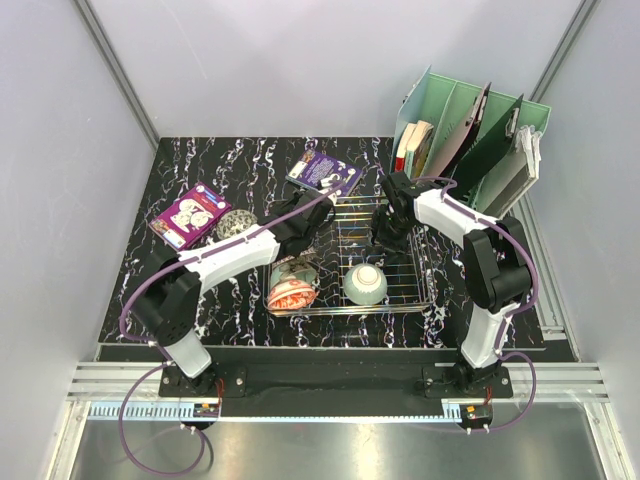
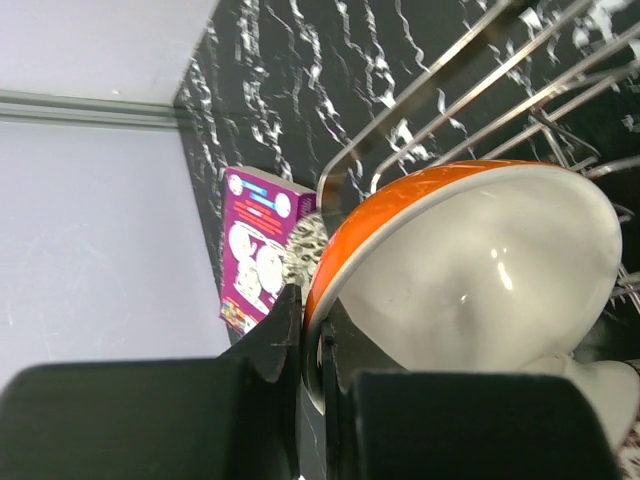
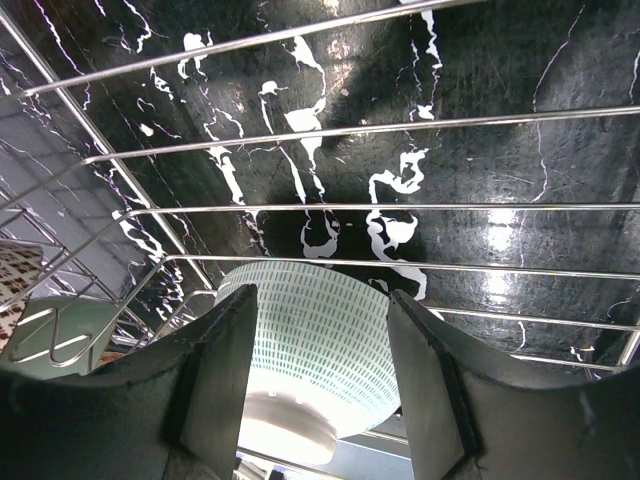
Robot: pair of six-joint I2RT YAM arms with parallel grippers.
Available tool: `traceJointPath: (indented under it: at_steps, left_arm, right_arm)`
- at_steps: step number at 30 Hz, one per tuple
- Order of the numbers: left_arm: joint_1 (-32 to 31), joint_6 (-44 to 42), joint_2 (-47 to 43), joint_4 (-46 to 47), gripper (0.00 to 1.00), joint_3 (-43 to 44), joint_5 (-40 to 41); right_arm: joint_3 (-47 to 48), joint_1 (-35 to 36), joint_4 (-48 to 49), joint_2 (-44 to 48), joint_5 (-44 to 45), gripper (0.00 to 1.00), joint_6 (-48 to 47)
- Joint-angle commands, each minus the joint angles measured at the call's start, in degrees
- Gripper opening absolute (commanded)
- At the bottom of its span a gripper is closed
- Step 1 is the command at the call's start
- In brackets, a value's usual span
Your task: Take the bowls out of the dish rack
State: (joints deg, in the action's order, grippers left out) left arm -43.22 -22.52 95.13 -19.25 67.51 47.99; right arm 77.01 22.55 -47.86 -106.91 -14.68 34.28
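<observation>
Our left claw [image 2: 312,352] is clenched on the rim of the orange bowl [image 2: 470,270], at the left end of the dish rack [image 2: 440,95] — we should lift it straight up and clear before swinging out over the desk [image 2: 290,80]. Our right claw [image 3: 320,298] hangs released over a patterned bowl [image 3: 315,370].

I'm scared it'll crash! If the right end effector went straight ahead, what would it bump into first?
Probably the pale green patterned bowl in the dish rack: it sits directly ahead, between the open fingers of the right end effector. How far off it is I can't tell.
</observation>
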Motion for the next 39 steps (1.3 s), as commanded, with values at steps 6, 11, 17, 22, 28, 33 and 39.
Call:
traceJointPath:
  at_steps: [6, 11, 17, 22, 28, 33, 39]
  left_arm:
    - [0.0, -3.9, -2.1, 11.2, 0.00, 2.8, 6.5]
    - [-0.2, -5.0, -2.8, 13.4, 0.00, 0.3, 6.7]
    - [-1.0, -8.2, -1.0, 22.1, 0.00, -2.8, 11.8]
    - [-0.9, -7.4, -3.1, 24.3, 0.00, -2.6, 13.4]
    - [1.5, -0.1, -7.6, 15.0, 0.00, 2.1, 10.6]
    - [4.8, 9.9, -9.9, 3.9, 0.00, 5.2, 8.3]
    - [11.6, 26.5, -13.7, -9.4, 0.00, 6.8, 0.5]
  right_arm:
    - [2.4, -0.4, -0.6, -1.2, -1.7, 0.54, -0.9]
    - [2.6, -0.4, -0.7, -2.0, -2.2, 0.54, -0.9]
    - [2.2, -0.4, -0.7, -1.6, -2.2, 0.54, -1.2]
    - [2.0, -0.5, -1.0, -1.1, -1.5, 0.55, -1.2]
    - [2.7, -0.4, -1.3, -1.5, -1.3, 0.55, -1.4]
    - [3.4, -0.4, -1.3, -2.2, -1.6, 0.55, -1.5]
    - [3.8, -0.4, -1.4, -2.6, -1.7, 0.56, -1.5]
